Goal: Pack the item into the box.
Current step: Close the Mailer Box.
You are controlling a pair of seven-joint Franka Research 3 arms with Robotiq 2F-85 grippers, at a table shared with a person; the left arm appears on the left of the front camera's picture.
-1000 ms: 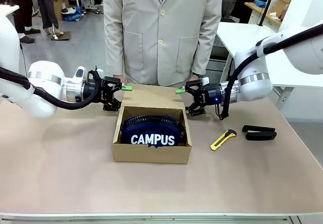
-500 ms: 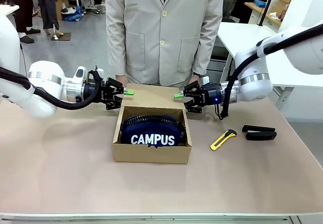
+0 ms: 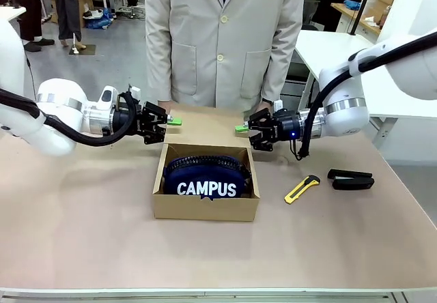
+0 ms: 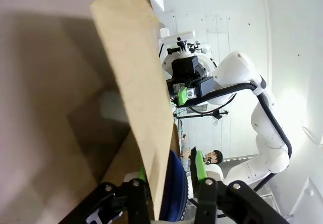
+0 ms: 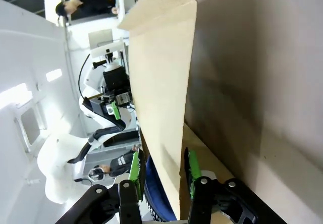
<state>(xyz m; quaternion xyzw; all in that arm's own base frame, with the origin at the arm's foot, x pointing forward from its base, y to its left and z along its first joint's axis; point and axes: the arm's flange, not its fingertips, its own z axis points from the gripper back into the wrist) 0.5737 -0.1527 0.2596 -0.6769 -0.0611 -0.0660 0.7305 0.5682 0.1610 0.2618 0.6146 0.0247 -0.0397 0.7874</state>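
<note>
The item (image 3: 205, 180), a navy pouch lettered "CAMPUS", lies inside the open brown box (image 3: 205, 209) at the table's middle. The box's lid flap (image 3: 205, 121) stands behind it toward the person. My left gripper (image 3: 173, 121) is shut on the flap's left end and my right gripper (image 3: 242, 128) on its right end. In the left wrist view the flap (image 4: 144, 98) runs between the green pads of my left gripper (image 4: 170, 176), with a sliver of the pouch (image 4: 176, 196) beside it. The right wrist view shows the flap (image 5: 161, 82) held in my right gripper (image 5: 162, 171).
A yellow utility knife (image 3: 302, 188) and a black stapler (image 3: 351, 179) lie on the table right of the box. A person in a beige coat (image 3: 225, 44) stands at the far edge just behind the flap. Another table (image 3: 321, 47) is at the back right.
Both grippers have closed their jaws onto the ends of the lid flap. The right one shifted slightly left and up, and the left one rose a little.
</note>
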